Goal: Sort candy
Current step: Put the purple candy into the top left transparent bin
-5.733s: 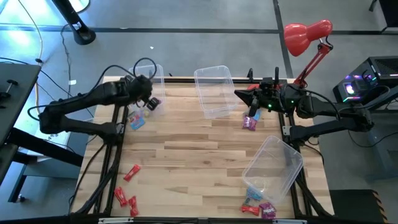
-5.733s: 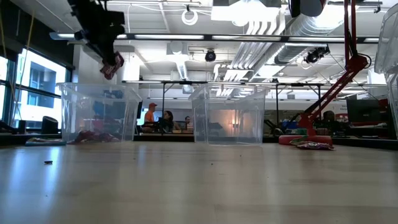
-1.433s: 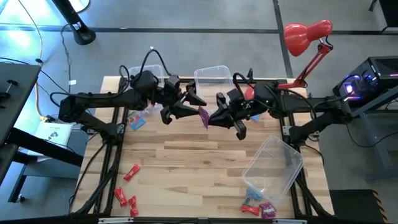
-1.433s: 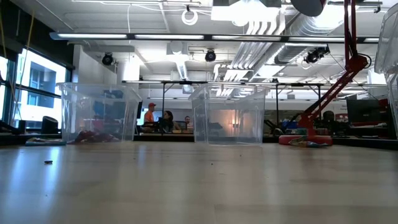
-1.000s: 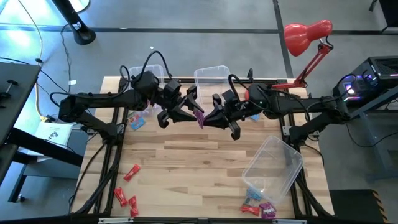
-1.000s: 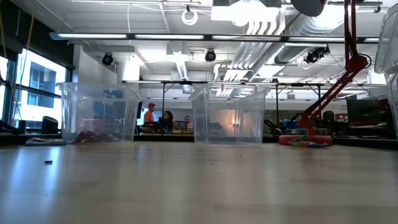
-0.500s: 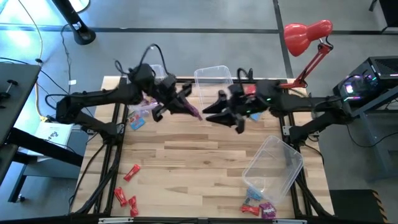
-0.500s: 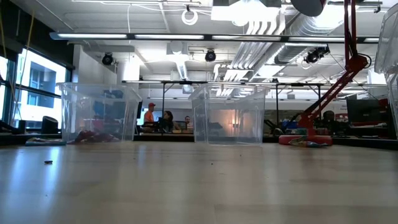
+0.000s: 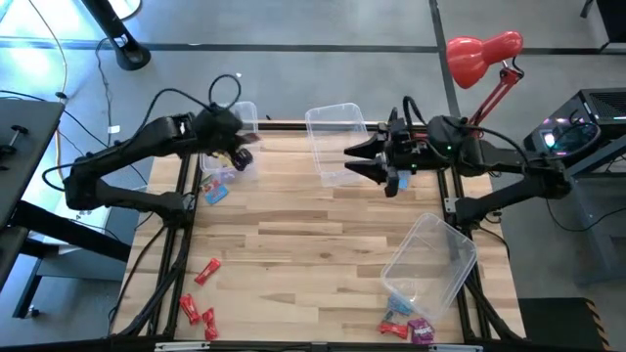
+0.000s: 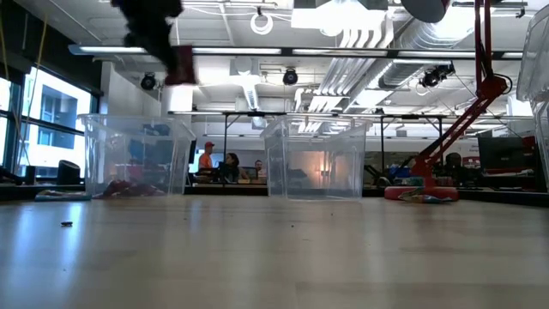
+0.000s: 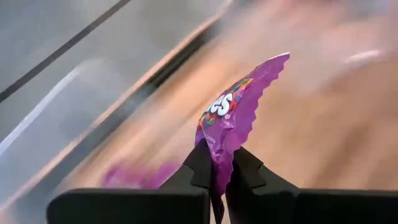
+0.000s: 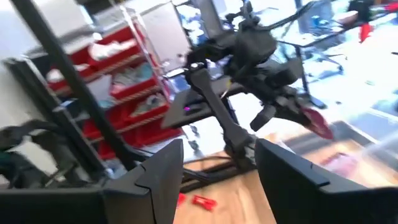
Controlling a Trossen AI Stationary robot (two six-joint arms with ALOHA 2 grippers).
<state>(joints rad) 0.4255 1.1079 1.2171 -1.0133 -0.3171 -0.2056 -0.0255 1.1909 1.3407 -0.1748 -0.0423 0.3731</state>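
My left gripper (image 9: 238, 154) hangs above the table's far left, beside the left clear bin (image 9: 246, 117), shut on a purple candy packet (image 11: 231, 118). In the low view it shows blurred at the top (image 10: 167, 39), with the packet (image 10: 180, 64) under it. My right gripper (image 9: 354, 161) stands open with nothing between its fingers, in front of the middle clear bin (image 9: 337, 142). Other candy lies on the table: red pieces (image 9: 205, 271) near left, a blue one (image 9: 215, 194) far left and a purple one near right. My left gripper pinches the purple packet by its lower end (image 11: 219, 175) between its two fingers. The rest of the packet stands out past the fingertips, its crimped edge (image 11: 264, 78) free. The packet is lifted clear of the table.
A third clear bin (image 9: 430, 259) stands at an angle at the near right with candy (image 9: 406, 328) beside it. A red desk lamp (image 9: 484, 54) stands at the far right corner. Bare wood lies in the table's middle (image 9: 313, 244).
Both grippers met over the table's middle at the purple packet. My left gripper shut on it and my right gripper opened and let go. My left gripper then carried the packet toward the left bin. My right gripper drew back toward the table's right.
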